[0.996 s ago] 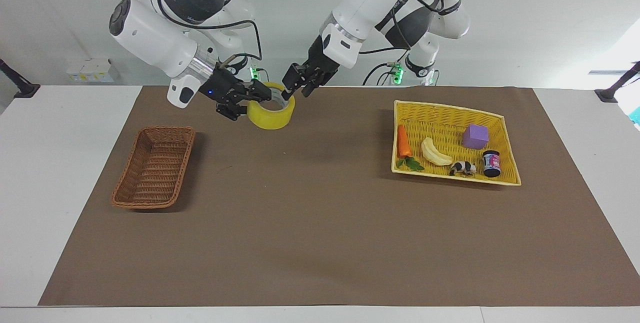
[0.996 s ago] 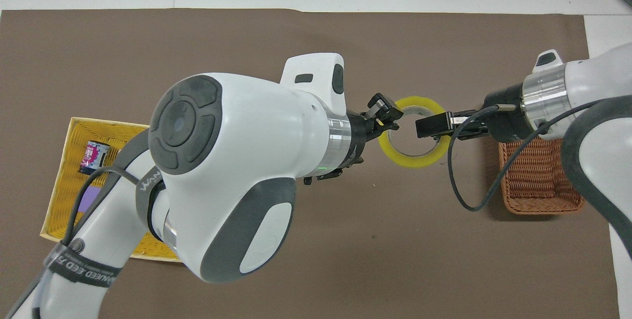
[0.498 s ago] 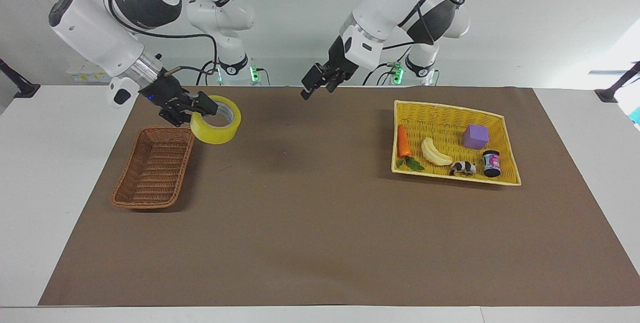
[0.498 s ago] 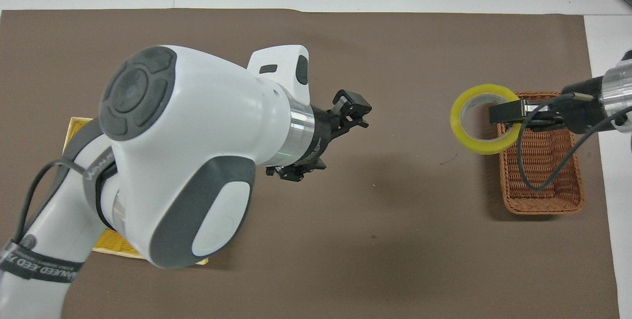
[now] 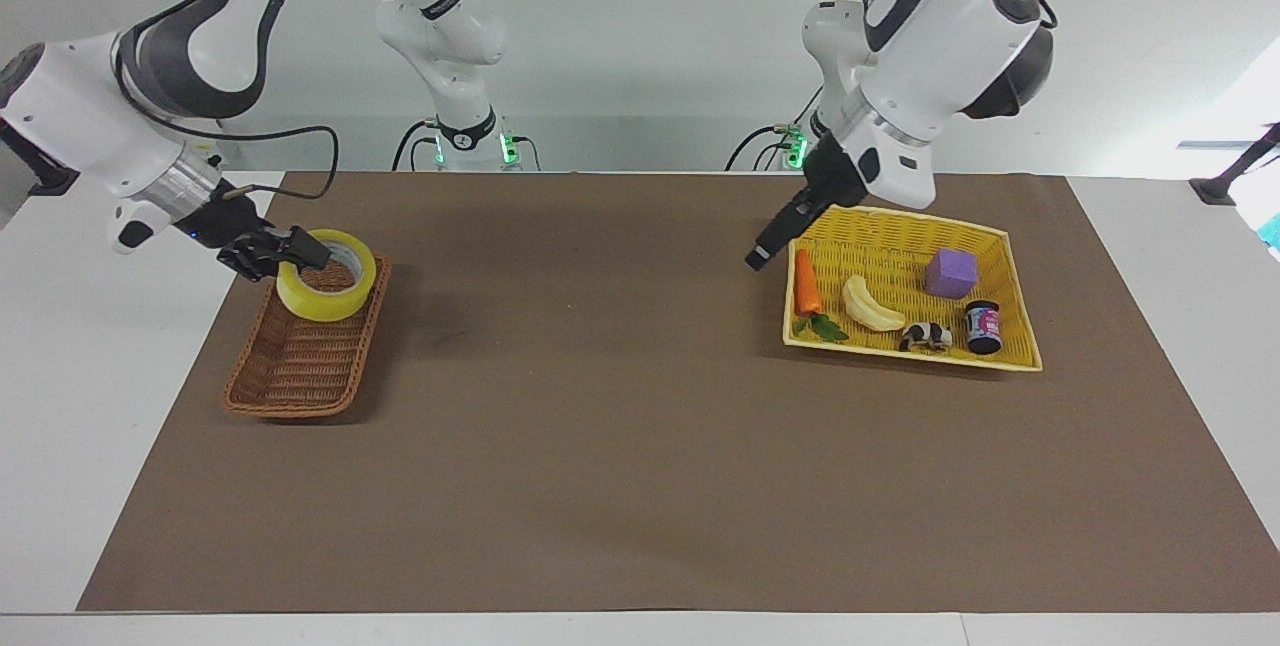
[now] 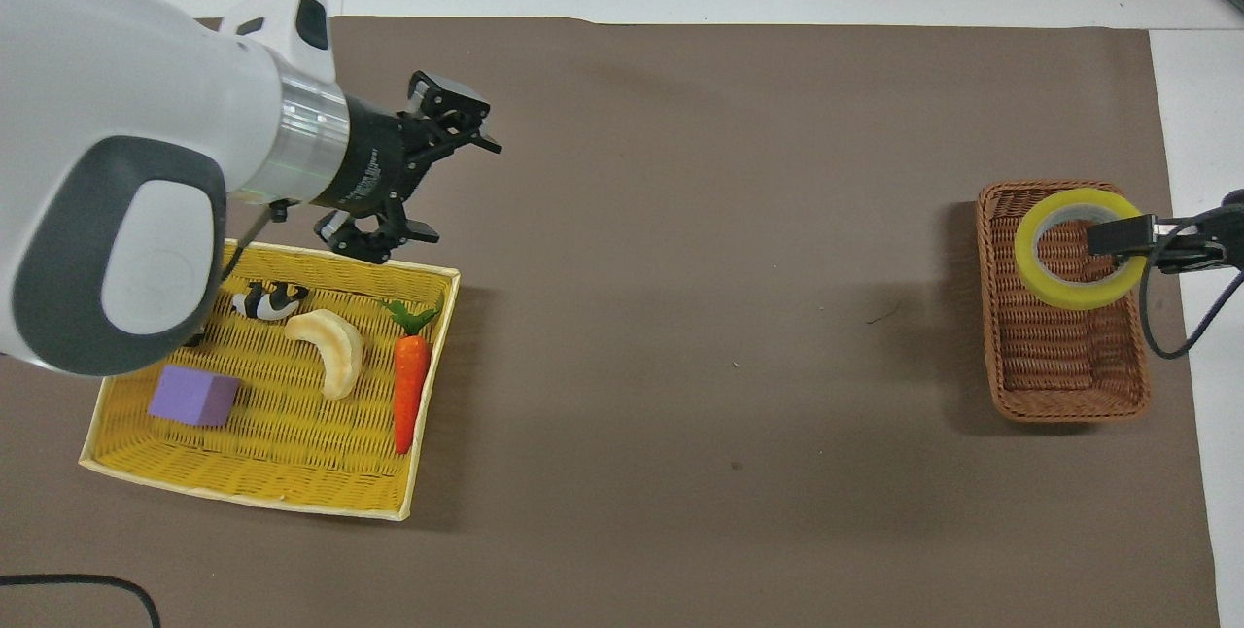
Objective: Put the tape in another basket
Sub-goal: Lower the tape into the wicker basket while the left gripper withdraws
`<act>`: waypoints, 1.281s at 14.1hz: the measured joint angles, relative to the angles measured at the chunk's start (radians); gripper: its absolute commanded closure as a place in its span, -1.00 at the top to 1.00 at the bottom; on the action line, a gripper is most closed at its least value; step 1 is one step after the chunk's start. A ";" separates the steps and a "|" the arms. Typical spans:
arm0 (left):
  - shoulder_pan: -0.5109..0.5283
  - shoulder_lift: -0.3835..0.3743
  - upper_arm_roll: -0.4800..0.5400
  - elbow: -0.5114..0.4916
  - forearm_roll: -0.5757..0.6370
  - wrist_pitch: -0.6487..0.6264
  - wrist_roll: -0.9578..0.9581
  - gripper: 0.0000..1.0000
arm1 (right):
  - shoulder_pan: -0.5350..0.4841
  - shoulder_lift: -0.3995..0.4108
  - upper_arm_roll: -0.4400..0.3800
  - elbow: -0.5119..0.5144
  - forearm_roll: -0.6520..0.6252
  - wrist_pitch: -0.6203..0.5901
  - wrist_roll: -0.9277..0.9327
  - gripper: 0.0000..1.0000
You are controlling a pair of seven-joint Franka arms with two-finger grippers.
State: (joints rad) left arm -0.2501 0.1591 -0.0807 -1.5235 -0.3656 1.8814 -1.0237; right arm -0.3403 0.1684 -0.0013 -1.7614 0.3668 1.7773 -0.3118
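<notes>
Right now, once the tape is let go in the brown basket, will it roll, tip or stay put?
The tape, lying flat with its hole upward, probably won't roll. Its wide band looks stiff, so it should keep its shape. It hangs over the basket end farther from the robots, close to the rim, so it could land tilted against the flared wall.

Right gripper [image 6: 1118, 237] clamps rim of tape [image 6: 1079, 249], held over brown basket [image 6: 1064, 375] at the end farther from the robots. Left gripper [image 6: 428, 171] spread wide, beside yellow basket [image 6: 243, 487].
</notes>
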 measured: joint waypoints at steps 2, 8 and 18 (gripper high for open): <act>0.064 0.000 0.001 -0.006 0.004 0.002 0.137 1.00 | -0.024 0.041 0.000 -0.006 0.000 0.021 -0.015 -1.00; 0.208 -0.001 0.001 -0.039 0.136 -0.050 0.549 1.00 | -0.050 0.089 0.001 -0.076 0.000 0.096 -0.123 -1.00; 0.322 -0.027 0.009 -0.017 0.299 -0.163 0.933 1.00 | -0.096 0.135 0.004 -0.122 0.000 0.157 -0.222 0.99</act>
State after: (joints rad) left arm 0.0724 0.1319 -0.0720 -1.5403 -0.0663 1.7179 -0.0911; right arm -0.4362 0.3034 0.0024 -1.8834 0.3669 1.9339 -0.5338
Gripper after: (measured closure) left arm 0.000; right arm 0.850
